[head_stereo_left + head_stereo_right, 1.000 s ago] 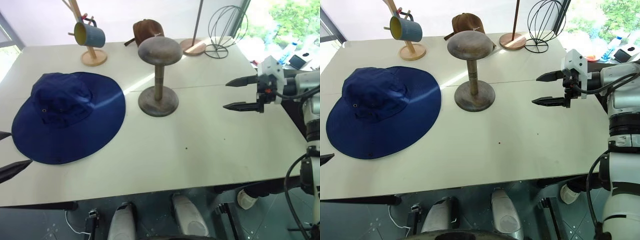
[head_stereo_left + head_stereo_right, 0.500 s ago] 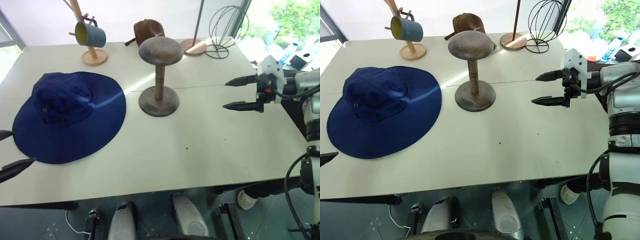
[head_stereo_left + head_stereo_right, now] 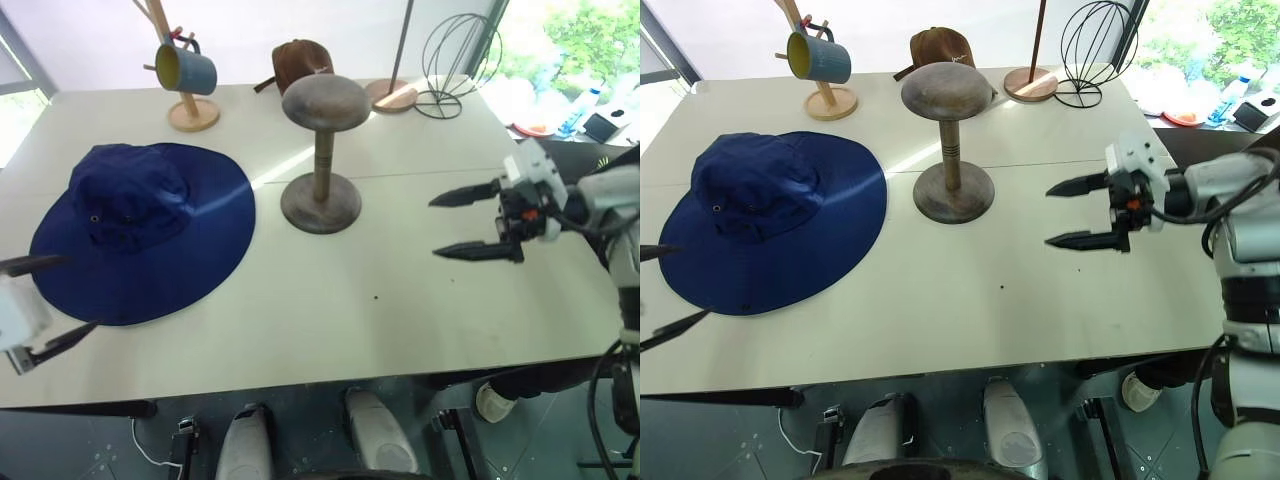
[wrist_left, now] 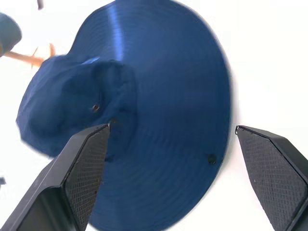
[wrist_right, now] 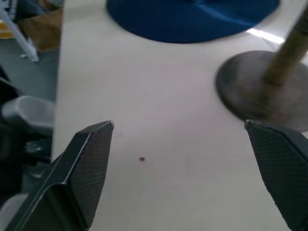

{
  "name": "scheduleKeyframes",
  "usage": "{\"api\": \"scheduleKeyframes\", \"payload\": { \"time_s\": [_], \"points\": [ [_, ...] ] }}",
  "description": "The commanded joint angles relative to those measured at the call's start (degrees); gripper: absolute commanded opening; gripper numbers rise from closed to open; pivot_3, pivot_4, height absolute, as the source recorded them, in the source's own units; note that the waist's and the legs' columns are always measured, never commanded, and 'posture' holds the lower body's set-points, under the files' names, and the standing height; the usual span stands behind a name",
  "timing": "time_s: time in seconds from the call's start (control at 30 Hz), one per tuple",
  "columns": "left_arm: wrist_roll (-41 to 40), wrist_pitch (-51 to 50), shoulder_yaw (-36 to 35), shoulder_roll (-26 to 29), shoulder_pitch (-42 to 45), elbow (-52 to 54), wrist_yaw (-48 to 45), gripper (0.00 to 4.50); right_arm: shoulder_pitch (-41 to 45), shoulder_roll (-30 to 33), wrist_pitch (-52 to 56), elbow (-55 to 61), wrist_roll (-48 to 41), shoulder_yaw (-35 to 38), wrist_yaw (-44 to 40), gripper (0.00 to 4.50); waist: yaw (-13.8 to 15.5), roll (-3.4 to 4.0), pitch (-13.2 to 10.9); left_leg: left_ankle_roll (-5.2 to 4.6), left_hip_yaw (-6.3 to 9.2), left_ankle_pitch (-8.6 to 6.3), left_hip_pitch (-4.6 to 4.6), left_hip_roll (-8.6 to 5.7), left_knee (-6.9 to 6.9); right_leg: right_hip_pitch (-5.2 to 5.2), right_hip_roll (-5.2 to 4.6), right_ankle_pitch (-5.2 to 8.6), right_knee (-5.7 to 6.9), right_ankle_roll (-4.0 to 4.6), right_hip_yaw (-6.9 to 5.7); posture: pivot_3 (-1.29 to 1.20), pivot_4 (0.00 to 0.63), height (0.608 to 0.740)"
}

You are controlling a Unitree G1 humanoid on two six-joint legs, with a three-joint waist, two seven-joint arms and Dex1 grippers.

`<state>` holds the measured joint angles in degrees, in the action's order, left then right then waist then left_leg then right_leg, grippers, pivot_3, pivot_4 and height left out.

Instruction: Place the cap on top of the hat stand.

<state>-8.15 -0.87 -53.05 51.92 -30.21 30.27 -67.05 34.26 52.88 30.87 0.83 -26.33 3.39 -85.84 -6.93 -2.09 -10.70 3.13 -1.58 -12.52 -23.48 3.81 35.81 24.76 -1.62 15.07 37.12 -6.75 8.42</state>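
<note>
Fingers of the left gripper [image 3: 45, 310] gape empty at lower left beside the floppy navy fabric cap [image 3: 140, 230]; approach underway, brim grasp next. Centre: grey-brown mushroom-shaped hat stand [image 3: 322, 150], bare. Right gripper [image 3: 465, 222] spread, empty.

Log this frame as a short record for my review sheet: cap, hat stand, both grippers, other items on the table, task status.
cap: navy sun hat lying flat on the white table, on the robot's left
hat stand: mushroom-shaped stand upright mid-table, its top bare
left gripper: open, empty, at the near rim of the brim
right gripper: open, empty, above the table to the right of the stand
other items: brown cap, mug tree with a blue mug, wire-globe stand along the far edge
task status: cap not yet picked up
</note>
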Motion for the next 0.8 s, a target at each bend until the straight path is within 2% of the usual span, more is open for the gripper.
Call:
{"api": "scheduleKeyframes", "payload": {
  "time_s": [0.03,0.13,0.3,0.47,0.6,0.7,0.8],
  "points": [
    [6.71,7.14,6.02,-4.19,-1.67,0.51,4.86,4.37,-4.52,1.61,6.54,11.63,-6.59,4.62,3.67,4.50,-0.10,0.01,0.01,0.00,0.00,0.00,0.01,0.00,0.03,0.00,0.01,0.00,0.01,0.00,0.01,0.00,0.150,0.739],
    [14.11,15.52,12.26,-6.97,-1.92,-2.04,10.23,4.37,-9.10,2.58,9.89,18.90,-10.24,6.74,5.92,4.50,0.06,-0.09,0.06,-0.01,0.02,0.00,0.01,0.00,0.03,-0.01,0.01,0.00,0.01,0.00,0.00,0.00,0.150,0.739],
    [27.98,25.13,19.15,-8.36,0.72,-10.45,22.81,4.37,-10.84,2.35,14.37,23.85,-14.07,9.09,12.43,4.50,0.14,-0.20,0.13,0.00,0.05,-0.01,0.00,0.00,0.16,-0.07,0.01,-0.01,0.00,0.01,0.00,0.00,0.150,0.739],
    [39.68,29.31,22.72,-7.54,3.31,-18.26,35.60,4.37,-12.18,3.58,16.13,26.01,-16.65,10.71,15.33,4.50,0.28,-0.32,0.19,-0.01,0.05,-0.02,-0.02,0.00,0.15,-0.09,-0.01,-0.01,-0.02,0.01,0.00,0.00,0.150,0.739],
    [45.21,32.51,27.68,-7.06,5.46,-23.77,43.92,4.37,-11.88,5.34,16.70,26.38,-18.25,11.83,16.28,4.50,0.93,-0.19,0.28,-0.01,0.04,-0.03,0.01,0.00,0.13,-0.09,-0.02,-0.01,-0.01,0.01,-0.01,0.00,0.150,0.739],
    [48.66,31.80,30.97,-8.01,9.42,-26.55,50.55,4.37,-11.15,6.17,16.85,25.89,-19.30,12.18,17.08,4.50,2.04,0.27,0.52,-0.01,0.02,-0.03,0.10,-0.02,0.15,-0.19,-0.07,-0.01,-0.01,0.01,-0.01,0.00,0.150,0.739],
    [49.32,29.16,34.49,-9.98,13.54,-30.32,54.78,4.37,-11.15,6.43,16.41,25.76,-19.28,12.12,17.79,4.50,3.05,0.38,0.59,-0.01,0.05,-0.03,0.15,-0.03,0.20,-0.23,-0.04,-0.04,0.00,0.06,-0.02,0.00,0.150,0.739]
  ]
}}
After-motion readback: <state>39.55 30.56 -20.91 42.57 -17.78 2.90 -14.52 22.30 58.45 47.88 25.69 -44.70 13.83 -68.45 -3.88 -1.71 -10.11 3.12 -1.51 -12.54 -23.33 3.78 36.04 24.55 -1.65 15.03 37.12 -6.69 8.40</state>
